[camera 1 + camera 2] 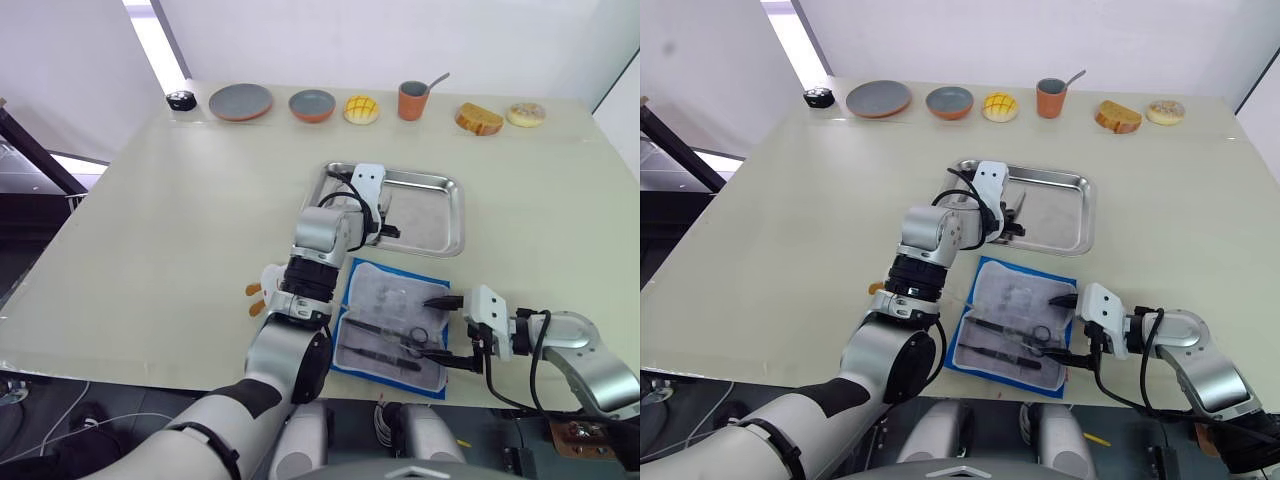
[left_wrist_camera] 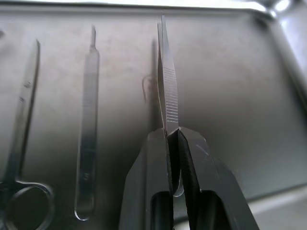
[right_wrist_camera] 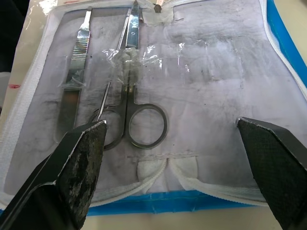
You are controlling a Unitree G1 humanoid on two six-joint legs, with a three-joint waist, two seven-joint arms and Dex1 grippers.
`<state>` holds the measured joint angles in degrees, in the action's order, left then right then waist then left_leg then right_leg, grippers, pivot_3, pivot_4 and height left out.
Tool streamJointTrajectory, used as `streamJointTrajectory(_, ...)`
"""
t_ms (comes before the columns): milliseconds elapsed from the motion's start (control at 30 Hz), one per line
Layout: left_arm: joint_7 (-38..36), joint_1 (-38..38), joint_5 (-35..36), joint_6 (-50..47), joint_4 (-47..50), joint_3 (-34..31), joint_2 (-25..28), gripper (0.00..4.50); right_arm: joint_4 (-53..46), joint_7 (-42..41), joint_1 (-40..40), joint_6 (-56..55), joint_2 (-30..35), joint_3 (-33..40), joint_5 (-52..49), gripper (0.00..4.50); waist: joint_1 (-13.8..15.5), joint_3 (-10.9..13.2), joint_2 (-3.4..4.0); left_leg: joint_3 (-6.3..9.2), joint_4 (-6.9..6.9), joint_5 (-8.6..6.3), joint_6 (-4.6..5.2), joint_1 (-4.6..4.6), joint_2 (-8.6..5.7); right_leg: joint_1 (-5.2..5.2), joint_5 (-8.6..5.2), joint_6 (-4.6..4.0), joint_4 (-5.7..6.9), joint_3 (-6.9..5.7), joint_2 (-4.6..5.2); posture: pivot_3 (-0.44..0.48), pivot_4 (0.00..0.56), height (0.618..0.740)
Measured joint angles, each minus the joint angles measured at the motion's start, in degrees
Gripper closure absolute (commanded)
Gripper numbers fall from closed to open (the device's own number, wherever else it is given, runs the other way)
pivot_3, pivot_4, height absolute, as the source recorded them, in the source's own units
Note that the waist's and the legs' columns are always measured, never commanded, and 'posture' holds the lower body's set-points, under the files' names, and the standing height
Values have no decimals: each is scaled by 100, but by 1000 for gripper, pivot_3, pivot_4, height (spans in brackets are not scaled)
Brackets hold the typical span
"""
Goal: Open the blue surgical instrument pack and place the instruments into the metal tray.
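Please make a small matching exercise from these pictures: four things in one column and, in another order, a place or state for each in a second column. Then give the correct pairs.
Things:
1. tweezers
2. left gripper
3. right gripper
4. ring-handled scissors

Places or states:
A. lying on the lining of the open blue pack
B. open, fingers wide apart over the pack
C. shut, over the metal tray
D. held upright on edge between two black fingers

Pairs: 1-D, 2-C, 3-B, 4-A

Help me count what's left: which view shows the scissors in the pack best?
Right wrist view: the scissors lie close up on the open pack, ring handles plain. Both eye views show them small, beside the right hand.
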<state>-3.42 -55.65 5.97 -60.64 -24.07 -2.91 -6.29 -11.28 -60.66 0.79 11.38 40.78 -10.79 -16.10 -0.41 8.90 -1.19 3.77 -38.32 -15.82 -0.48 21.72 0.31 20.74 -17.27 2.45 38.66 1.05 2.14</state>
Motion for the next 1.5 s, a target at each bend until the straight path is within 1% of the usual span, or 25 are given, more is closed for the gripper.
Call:
streamJointTrajectory(367, 129, 6, 12, 108, -137, 4, 40, 4437, -15, -3, 2, 46, 12, 7, -5, 0, 4, 0, 0, 0, 0, 1, -1, 0, 0, -1, 0, 0, -2, 0, 0, 0, 150, 740)
streamJointTrajectory(433, 130, 14, 36, 102, -135, 0, 41, 3655, -14, -5, 6, 49, 12, 7, -5, 0, 4, 0, 0, 0, 0, 1, -1, 0, 0, -1, 0, 0, -2, -1, 0, 0, 150, 740)
streamJointTrajectory(467, 131, 24, 43, 92, -133, -1, 41, 3419, -13, -7, 7, 49, 12, 6, -5, 0, 4, 0, 0, 0, 0, 1, -1, 0, 0, -1, 0, 0, -2, -1, 0, 0, 150, 740)
streamJointTrajectory(533, 125, 71, 60, 71, -113, 4, 50, 2542, -13, -9, 8, 49, 12, 6, -5, 0, 3, 0, 0, 0, 0, 1, -1, 0, 0, -1, 0, 0, -2, 0, 0, 0, 150, 740)
streamJointTrajectory(567, 113, 84, 87, 65, -78, 9, 58, 2034, -13, -9, 8, 49, 12, 6, -5, 0, 3, 0, 0, 0, 0, 1, -1, 0, 0, -1, 0, 0, -1, -1, 1, 0, 150, 740)
streamJointTrajectory(867, -7, 244, 159, -145, 293, 22, 102, 2034, -10, -13, 11, 50, 11, 6, -5, 0, 2, 0, 0, 0, 0, 1, -2, 0, 1, -1, 0, 0, -2, 0, 1, 0, 150, 740)
streamJointTrajectory(933, -351, 429, 395, -272, 793, 44, 211, 2034, -11, -14, 10, 50, 11, 6, -5, 0, 0, 0, 0, 0, 0, 1, -3, 0, 2, -1, 0, 0, -2, 1, 1, 0, 150, 740)
streamJointTrajectory(967, -391, 439, 423, -275, 831, 49, 222, 2034, -11, -14, 10, 50, 11, 6, -5, 0, 1, 0, 0, 0, 0, 1, -3, 0, 4, -1, 0, 0, -2, 1, 1, 0, 150, 740)
streamJointTrajectory(1000, -1863, 923, 1255, -340, 2183, 469, 927, 2034, 3, -17, 6, 44, -12, 4, -10, 0, -16, -3, 5, -2, 1, 5, -11, -2, 8, -2, 0, 0, -4, 2, 1, 0, 150, 740)
streamJointTrajectory(1033, -2126, 1014, 1357, -337, 2365, 570, 1092, 2034, 13, -18, 7, 42, -14, 7, -10, 0, -16, -4, 7, -2, 1, 5, -11, -3, 8, -2, 0, 0, -3, 3, 1, 0, 150, 740)
streamJointTrajectory(1133, -3195, 1496, 1510, 25, 2909, 1059, 2073, 2034, 87, -34, -1, -51, -59, 16, -28, 0, -23, -5, 10, -3, 2, 6, -11, -6, 8, -3, 0, -2, 0, 5, -1, 0, 150, 740)
streamJointTrajectory(1167, -3250, 1515, 1521, 52, 2927, 1074, 2109, 2034, 89, -36, 1, -52, -60, 16, -28, 0, -22, -5, 10, -2, 2, 6, -11, -6, 8, -2, 0, -2, 0, 4, -1, 0, 150, 740)
streamJointTrajectory(1233, -3612, 1661, 1606, 170, 3061, 1172, 2408, 2034, 113, -63, -19, -74, -56, 42, -40, 0, -12, -4, 9, 1, 1, 6, -11, -5, 9, -4, -1, -2, -1, 2, 0, 0, 150, 740)
streamJointTrajectory(1267, -4388, 2026, 2023, 500, 3287, 999, 2767, 2034, 138, -82, -14, -125, -80, 26, -42, 0, -26, -5, 10, -4, 3, 5, -11, -6, 10, -2, -1, -3, -4, 5, 0, 0, 150, 740)
streamJointTrajectory(1367, -5316, 2561, 2420, 1002, 3466, 791, 3068, 2034, 201, -127, -60, -239, -75, 65, -70, 0, -28, -5, 14, -4, 4, 5, -11, -3, 21, -2, -1, -5, -12, 7, 3, 0, 150, 740)
streamJointTrajectory(1400, -5467, 2652, 2460, 1159, 3484, 768, 3132, 2034, 222, -134, -58, -254, -75, 68, -71, 0, -21, -6, 9, 0, 3, 5, -10, -3, 22, -3, -1, -5, -12, 7, 3, 0, 150, 740)
streamJointTrajectory(1467, -6368, 3139, 2468, 1884, 3719, 791, 3924, 2034, 268, -129, -89, -304, -121, 100, -90, 0, -16, -7, 12, 4, 5, -11, 18, -5, 22, -4, -1, -8, -9, 21, 2, 0, 150, 740)
streamJointTrajectory(1500, -6520, 3213, 2459, 2045, 3716, 787, 4043, 2034, 270, -132, -117, -316, -120, 127, -99, 0, 4, -8, 12, 7, 4, -11, 19, -4, 21, -5, -1, -8, -9, 19, 2, 0, 150, 740)
